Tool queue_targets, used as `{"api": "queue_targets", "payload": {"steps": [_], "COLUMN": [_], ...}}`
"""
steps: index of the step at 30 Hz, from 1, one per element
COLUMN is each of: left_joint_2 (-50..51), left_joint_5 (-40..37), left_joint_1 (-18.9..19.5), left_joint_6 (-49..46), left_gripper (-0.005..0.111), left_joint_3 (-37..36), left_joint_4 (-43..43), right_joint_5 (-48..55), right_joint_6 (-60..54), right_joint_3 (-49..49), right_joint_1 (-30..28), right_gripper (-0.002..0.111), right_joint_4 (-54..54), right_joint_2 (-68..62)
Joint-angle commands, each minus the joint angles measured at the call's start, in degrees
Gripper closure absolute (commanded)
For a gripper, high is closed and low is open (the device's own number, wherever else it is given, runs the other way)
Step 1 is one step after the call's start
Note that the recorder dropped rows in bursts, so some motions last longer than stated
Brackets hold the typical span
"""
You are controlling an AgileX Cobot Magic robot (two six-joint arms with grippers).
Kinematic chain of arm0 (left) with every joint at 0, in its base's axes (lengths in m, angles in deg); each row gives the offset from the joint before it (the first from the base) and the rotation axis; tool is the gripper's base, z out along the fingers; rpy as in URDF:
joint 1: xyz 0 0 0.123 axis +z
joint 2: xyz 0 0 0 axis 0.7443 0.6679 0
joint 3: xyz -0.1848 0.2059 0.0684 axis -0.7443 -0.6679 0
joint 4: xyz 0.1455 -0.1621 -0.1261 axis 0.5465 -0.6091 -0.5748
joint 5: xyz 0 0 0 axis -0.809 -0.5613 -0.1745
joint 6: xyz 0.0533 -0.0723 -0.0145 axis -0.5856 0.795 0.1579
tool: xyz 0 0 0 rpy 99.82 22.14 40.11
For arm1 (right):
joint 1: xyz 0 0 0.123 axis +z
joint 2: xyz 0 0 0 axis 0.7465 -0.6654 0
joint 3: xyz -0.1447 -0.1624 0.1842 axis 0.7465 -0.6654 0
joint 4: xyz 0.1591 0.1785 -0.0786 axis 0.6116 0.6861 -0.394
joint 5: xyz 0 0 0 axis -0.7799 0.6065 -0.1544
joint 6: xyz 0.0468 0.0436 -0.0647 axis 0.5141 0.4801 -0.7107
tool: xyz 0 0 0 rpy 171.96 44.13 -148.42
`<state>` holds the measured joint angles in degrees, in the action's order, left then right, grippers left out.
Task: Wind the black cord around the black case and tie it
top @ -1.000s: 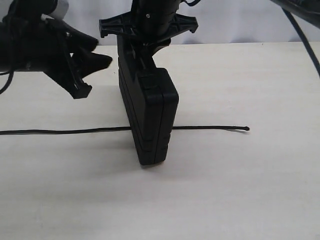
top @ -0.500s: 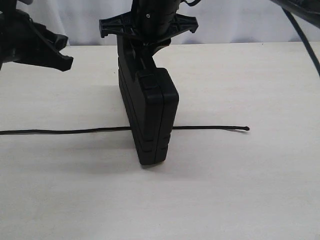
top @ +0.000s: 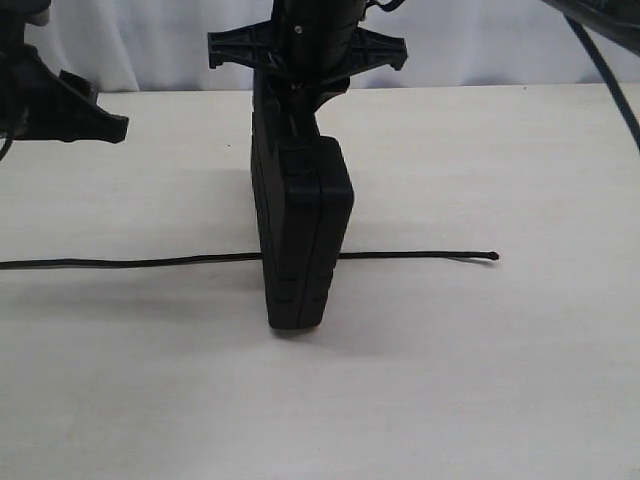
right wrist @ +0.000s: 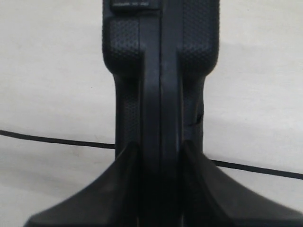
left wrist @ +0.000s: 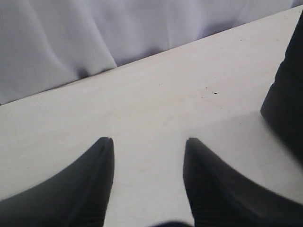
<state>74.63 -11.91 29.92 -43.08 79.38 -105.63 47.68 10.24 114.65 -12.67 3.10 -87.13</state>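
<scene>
Two end effectors show, each in a different state. The right end effector [right wrist: 160,152] is pressed onto the narrow top part of the black case [top: 300,240], one finger on each side. The case stands upright on its edge near the middle of the tabletop [top: 480,380]. The black cord [top: 130,263] lies in a nearly straight line across the tabletop, running out on both sides of the case; where it meets the case it is hidden. Its knotted end [top: 489,257] rests to the right. The left end effector [left wrist: 149,142] hangs spread and empty at the far left, well apart from the case, near a white cloth [left wrist: 71,38].
</scene>
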Motion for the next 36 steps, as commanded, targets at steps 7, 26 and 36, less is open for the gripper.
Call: {"api": "queue_targets", "payload": {"steps": [7, 26, 36], "left_joint_2": [0.21, 0.77, 1.06], "left_joint_5": [-2.04, -5.59, 30.58], "left_joint_1": [-0.17, -0.17, 4.96], "left_joint_6": [1.60, 4.82, -22.33], "left_gripper": [0.062, 0.072, 0.080], "left_joint_3": [-0.07, -0.05, 4.64], "left_joint_4": [-0.34, -6.63, -0.28], "right_joint_5": [-0.21, -0.21, -0.21], "right_joint_6": [2.77, 1.29, -3.65], "right_joint_3": [0.29, 0.29, 0.29], "right_joint_1": [-0.19, -0.19, -0.19], "right_gripper": [0.104, 0.104, 0.104], "right_joint_4": [-2.84, 0.09, -3.09], "right_joint_2": [1.09, 1.09, 1.09]}}
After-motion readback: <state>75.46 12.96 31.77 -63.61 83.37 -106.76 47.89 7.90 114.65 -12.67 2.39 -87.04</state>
